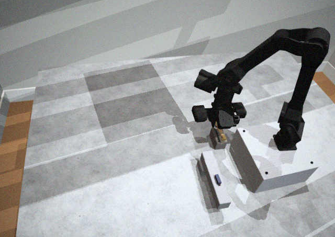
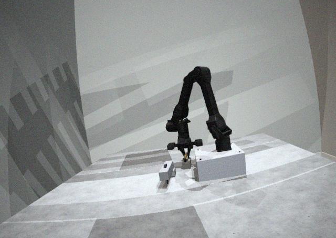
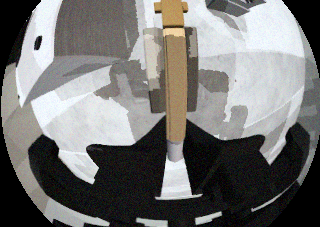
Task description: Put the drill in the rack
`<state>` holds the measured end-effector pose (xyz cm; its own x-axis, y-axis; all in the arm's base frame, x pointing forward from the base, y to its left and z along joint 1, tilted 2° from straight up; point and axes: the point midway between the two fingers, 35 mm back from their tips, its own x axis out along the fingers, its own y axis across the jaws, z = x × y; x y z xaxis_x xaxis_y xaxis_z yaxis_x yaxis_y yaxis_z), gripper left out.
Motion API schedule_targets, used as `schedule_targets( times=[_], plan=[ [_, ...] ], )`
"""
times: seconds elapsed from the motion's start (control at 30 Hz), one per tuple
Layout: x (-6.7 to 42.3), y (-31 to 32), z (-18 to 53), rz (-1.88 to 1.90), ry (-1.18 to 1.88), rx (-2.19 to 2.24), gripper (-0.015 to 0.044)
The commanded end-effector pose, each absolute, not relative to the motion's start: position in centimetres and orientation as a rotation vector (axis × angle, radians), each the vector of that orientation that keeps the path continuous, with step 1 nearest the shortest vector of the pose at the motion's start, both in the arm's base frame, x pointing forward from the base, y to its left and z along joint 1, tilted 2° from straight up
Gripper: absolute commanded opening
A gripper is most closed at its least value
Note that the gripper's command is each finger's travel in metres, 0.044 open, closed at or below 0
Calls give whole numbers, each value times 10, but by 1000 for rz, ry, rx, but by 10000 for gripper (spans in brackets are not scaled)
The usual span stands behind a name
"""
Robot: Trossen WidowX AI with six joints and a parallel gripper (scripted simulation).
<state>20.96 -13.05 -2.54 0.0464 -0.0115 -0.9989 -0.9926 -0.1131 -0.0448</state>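
My gripper (image 1: 216, 125) (image 2: 185, 154) (image 3: 172, 118) is shut on the orange-tan drill, near its grey end. The drill (image 1: 223, 137) (image 3: 175, 87) has a wider cross-shaped head at the far end. It lines up with the middle of the small grey-brown rack (image 1: 220, 146) (image 2: 186, 165) (image 3: 155, 72), whose walls show on both sides of it in the wrist view. Whether the drill touches the rack cannot be told. The blue key (image 1: 218, 179) (image 2: 165, 165) sits on top of the long pale holder (image 1: 208, 161) (image 2: 164, 176), and the drill is clear of that holder.
The large white base block (image 1: 289, 172) (image 2: 221, 167) carries the arm and stands close beside the rack. The long holder is raised off the table and stands near the rack on the other side. A grey end part of it (image 3: 225, 0) shows at the wrist view's top right.
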Motion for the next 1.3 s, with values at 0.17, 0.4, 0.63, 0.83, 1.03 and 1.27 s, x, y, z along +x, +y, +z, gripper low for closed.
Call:
schedule_targets(
  times=[0.17,0.4,0.63,0.83,1.03,1.27],
  plan=[
    [210,-130,-36,1255,1125,-1323,0],
    [210,-130,-43,1255,1125,-1323,0],
    [210,-131,-42,1253,1130,-1323,105],
    [210,-131,-42,1253,1130,-1323,263],
    [210,-131,-42,1253,1130,-1323,420],
    [208,-130,-20,1254,1126,-1323,440]
  ],
)
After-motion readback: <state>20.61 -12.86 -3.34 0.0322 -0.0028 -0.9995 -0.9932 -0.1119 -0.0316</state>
